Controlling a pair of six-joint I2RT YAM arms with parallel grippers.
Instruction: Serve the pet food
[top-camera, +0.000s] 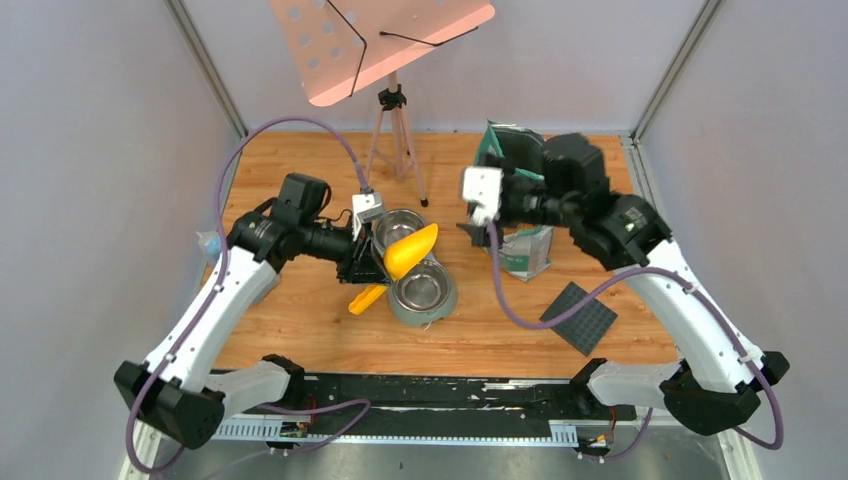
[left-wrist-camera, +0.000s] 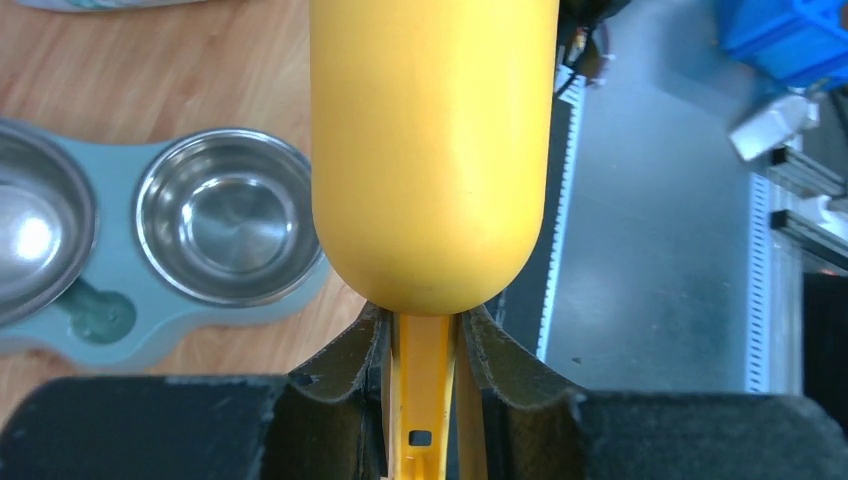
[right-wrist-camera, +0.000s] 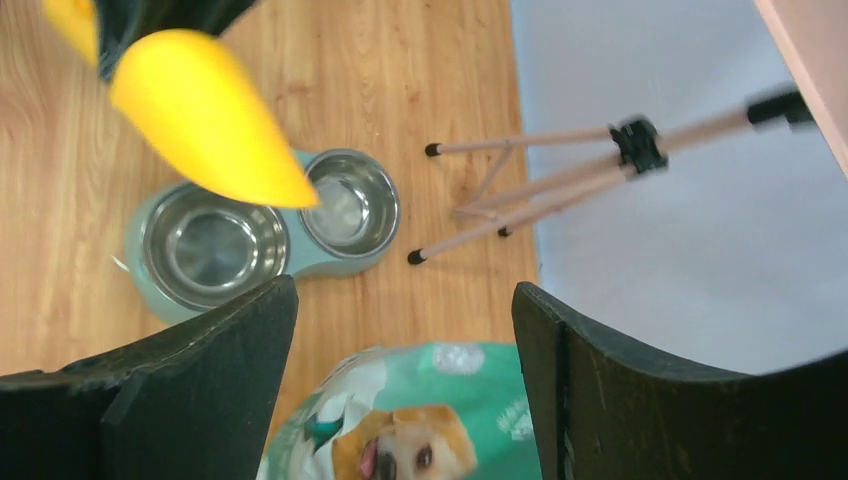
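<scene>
Where the left gripper (left-wrist-camera: 425, 345) bites: on the flat handle of the yellow scoop (left-wrist-camera: 430, 150), both fingers clenched against it just behind the cup. That close hold probably keeps the cup from swinging.
Scoop attitude: the rounded back faces the left wrist camera and the mouth faces away, so whether it carries anything cannot be told. From above, it hangs tilted with its tip toward the bag.
Feeder (left-wrist-camera: 100, 320): a pale teal double stand lying on the table (top-camera: 300, 340). The scoop is above it and not touching, seemingly because this is where a load is to be tipped.
Bowls: the steel bowl (left-wrist-camera: 228, 215) and the second bowl (left-wrist-camera: 30, 230) sit side by side in the stand, and both show bare shiny metal.
Right gripper (right-wrist-camera: 402, 300): released, with fingers spread wide and nothing between them. It is moving high up beside the bag, probably ready to steady or open it.
Bag (right-wrist-camera: 440, 420): teal-green and printed with a golden dog, it appears to stand just beside the feeder on the right arm's side. Whether its top is open cannot be told.
Kibble whereabouts: the pet food shows in no view. Since the bowls are bare, it is judged to be inside the bag.
Stage: judged early, with nothing served yet.
Risk: a tilted cup could spill pellets onto the wood short of the bowls.
Surroundings: a tripod (right-wrist-camera: 520, 195) stands beyond the feeder, and a black mat (top-camera: 580, 317) lies near the right arm, well apart from the work.
</scene>
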